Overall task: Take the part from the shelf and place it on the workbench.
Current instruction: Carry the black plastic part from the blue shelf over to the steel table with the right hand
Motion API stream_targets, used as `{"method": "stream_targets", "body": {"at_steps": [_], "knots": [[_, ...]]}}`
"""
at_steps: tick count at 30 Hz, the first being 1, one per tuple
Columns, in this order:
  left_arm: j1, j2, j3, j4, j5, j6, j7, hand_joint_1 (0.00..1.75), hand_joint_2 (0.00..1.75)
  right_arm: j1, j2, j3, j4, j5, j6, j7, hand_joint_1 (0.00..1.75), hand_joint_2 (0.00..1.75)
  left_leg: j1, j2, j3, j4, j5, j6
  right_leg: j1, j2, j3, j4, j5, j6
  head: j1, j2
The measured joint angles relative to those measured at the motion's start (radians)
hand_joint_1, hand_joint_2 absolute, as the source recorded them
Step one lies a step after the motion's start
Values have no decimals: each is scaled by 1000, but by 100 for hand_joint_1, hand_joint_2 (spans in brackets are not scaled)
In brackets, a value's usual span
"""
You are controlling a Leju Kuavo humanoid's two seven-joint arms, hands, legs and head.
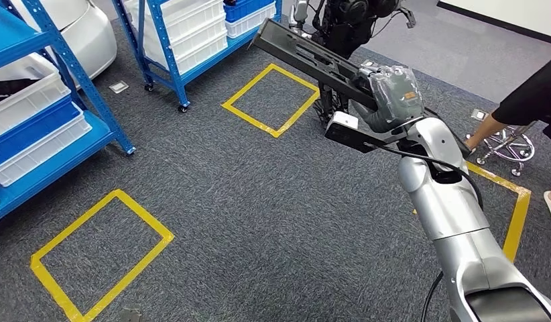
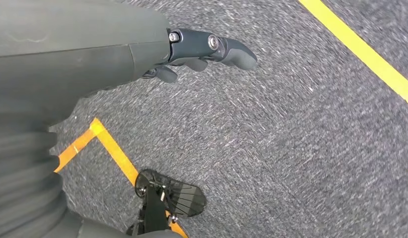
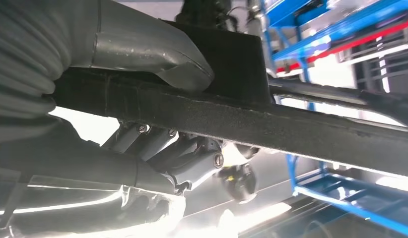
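R hand (image 1: 392, 94) grips black part (image 1: 306, 57) above carpet.

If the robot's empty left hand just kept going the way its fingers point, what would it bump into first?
Most likely nothing but floor. In the wrist view the left hand hangs empty over the grey carpet, fingers aimed toward a yellow tape line. How far off the carpet lies is unclear.

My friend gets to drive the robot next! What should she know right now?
Right hand: grips the long black part, thumb on one side, fingers on the other, held up over the grey carpet.
Left hand: holds nothing, fingers apart, hanging over the carpet near yellow floor tape.
Blue shelves with white bins stand off to the left.
Done: the part is off the shelf.
Left: find the workbench and set the part on it. A person stands close on the right.
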Motion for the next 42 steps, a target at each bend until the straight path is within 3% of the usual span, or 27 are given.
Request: {"method": "stream_targets", "body": {"at_steps": [2, 3, 5, 7, 9, 10, 11, 13, 15, 17, 18, 20, 22, 23, 24, 26, 28, 30, 32, 33, 34, 36, 37, 39, 40, 41, 42], "knots": [[1, 1, 1, 0, 2, 0, -3, 0, 175, 5, -1, -1, -6, 0, 1, 0, 175, 175, -5, 29, -3, 0, 0, 1, -2, -11, -45, 104, -36, 4, 0, 0], [1, 2, 2, 0, 2, 0, -4, 0, 175, 7, -1, -2, -8, 0, 1, 0, 175, 175, -7, 43, -3, 0, 0, 1, -2, -15, -37, 102, -33, 10, 0, 0], [-1, 3, 2, 0, 2, 0, -5, 0, 175, 9, -2, -4, -14, 1, 2, 1, 175, 175, -10, 70, -3, 1, 0, 0, -1, -39, 40, -19, 2, 20, 0, 0], [-1, 4, 4, 0, 3, 0, -6, 0, 175, 7, -1, -6, -24, 0, 2, 1, 175, 175, -17, 92, -2, 2, -1, -5, 8, -86, 122, -153, 36, 17, 0, 0], [-2, 5, 6, 0, 4, 0, -8, 0, 175, 4, 0, -8, -30, 0, 4, 1, 175, 175, -23, 115, 0, 2, -2, -15, 20, -98, 141, -194, 49, 5, 0, 0], [-2, 5, 7, 0, 5, 1, -9, 0, 175, 4, 0, -9, -31, 0, 5, 2, 175, 175, -23, 128, 1, 1, -2, -21, 22, -85, 139, -196, 54, -1, -1, 0], [-3, 6, 9, 0, 6, 2, -11, 0, 175, 4, -1, -10, -32, -1, 5, 2, 175, 175, -20, 130, 1, 5, -6, -26, 14, -72, 139, -199, 59, -7, -1, 0], [-3, 8, 12, 0, 6, 3, -13, 0, 175, 3, 1, -12, -33, -2, 6, 2, 175, 175, -12, 87, -16, 53, -44, -37, -1, -49, 142, -207, 68, -25, -4, 0], [0, 11, 15, 0, 7, 3, -14, 0, 175, 1, 7, -12, -33, -3, 6, 1, 175, 175, -5, 22, -65, 178, -115, -46, -5, -25, 143, -209, 73, -37, -7, 0], [3, 11, 16, 0, 6, 3, -13, 0, 175, 3, 12, -12, -32, -3, 6, 0, 175, 175, -2, 1, -112, 289, -157, -52, -2, 4, 143, -208, 74, -39, -8, 0], [3, 11, 16, 0, 5, 3, -12, 0, 175, 4, 14, -11, -31, -3, 5, 0, 175, 175, 1, -2, -116, 297, -150, -54, -2, 19, 142, -206, 74, -38, -9, 0], [2, 11, 16, 0, 3, 3, -10, 0, 175, 6, 16, -12, -30, -4, 5, 0, 175, 175, 9, -14, -74, 208, -88, -56, -3, 48, 142, -199, 74, -37, -9, 0], [1, 12, 16, 0, 2, 3, -8, 0, 175, 5, 17, -12, -30, -4, 5, 0, 175, 175, 20, -60, -18, 85, -37, -57, 0, 75, 135, -188, 73, -31, -7, 0], [1, 12, 16, 0, 0, 3, -8, 0, 175, 5, 17, -12, -30, -4, 5, 0, 175, 175, 22, -76, -4, 50, -28, -56, 2, 87, 128, -184, 74, -25, -7, 0], [0, 12, 16, 0, -1, 2, -7, 0, 175, 6, 18, -13, -30, -3, 4, 0, 175, 175, 20, -83, 0, 35, -28, -53, 2, 100, 119, -183, 78, -16, -7, 0], [-6, 11, 16, -1, -4, 0, -7, 0, 175, 10, 14, -16, -32, 0, 4, 0, 175, 175, 16, -57, 1, 25, -22, -39, 2, 120, 103, -187, 86, 2, -7, 0], [-13, 8, 16, -1, -6, -2, -6, 0, 175, 13, 8, -21, -35, 3, 3, 2, 175, 175, 14, -31, 6, 7, -9, -19, 6, 80, 76, -150, 69, 6, -3, 0], [-16, 8, 16, -1, -8, -3, -6, 0, 175, 16, 4, -23, -39, 5, 2, 4, 175, 175, 9, -4, 8, -2, -2, -7, 7, 14, 18, -32, 17, -1, 3, 0], [-17, 8, 16, -1, -9, -3, -5, 0, 175, 23, 2, -23, -39, 6, 2, 5, 175, 175, 3, 25, 5, -2, -2, -7, 3, -9, -40, 90, -26, 1, 5, 0], [-17, 8, 16, -1, -10, -4, -5, 0, 175, 27, 1, -23, -39, 6, 2, 6, 175, 175, 1, 40, 4, -2, -2, -7, 1, -13, -46, 108, -29, 6, 5, 0], [-17, 8, 16, -1, -11, -5, -4, 0, 175, 32, -1, -23, -39, 7, 2, 7, 175, 175, 0, 55, 4, -2, -2, -7, -1, -18, -28, 81, -19, 13, 5, 0], [-20, 8, 16, -2, -14, -8, -2, 0, 175, 37, -5, -25, -43, 9, 2, 10, 175, 175, -2, 80, 5, -1, -4, -11, -5, -59, 58, -66, 24, 26, 6, 0], [-21, 8, 16, -2, -15, -10, -1, 0, 175, 38, -6, -26, -46, 11, 2, 10, 175, 175, -5, 91, 5, 0, -5, -16, -1, -85, 98, -133, 43, 27, 7, 0], [-23, 8, 16, -2, -18, -12, 2, 0, 175, 39, -11, -30, -54, 12, 2, 11, 175, 175, -12, 113, 9, 2, -10, -28, 7, -109, 129, -190, 61, 19, 7, 0], [-24, 6, 16, -2, -21, -12, 4, 0, 175, 42, -14, -33, -58, 12, 2, 11, 175, 175, -13, 126, 11, 3, -12, -33, 13, -96, 128, -190, 65, 13, 6, 0], [-26, 5, 16, -2, -23, -12, 5, 0, 175, 44, -19, -37, -62, 12, 3, 11, 175, 175, -11, 136, 12, 3, -15, -38, 9, -82, 127, -191, 67, 5, 6, 0], [-28, 4, 16, -3, -25, -12, 6, 0, 175, 46, -22, -40, -68, 12, 3, 11, 175, 175, -6, 130, 11, 9, -21, -44, 5, -69, 127, -192, 69, -1, 4, 0]]}}
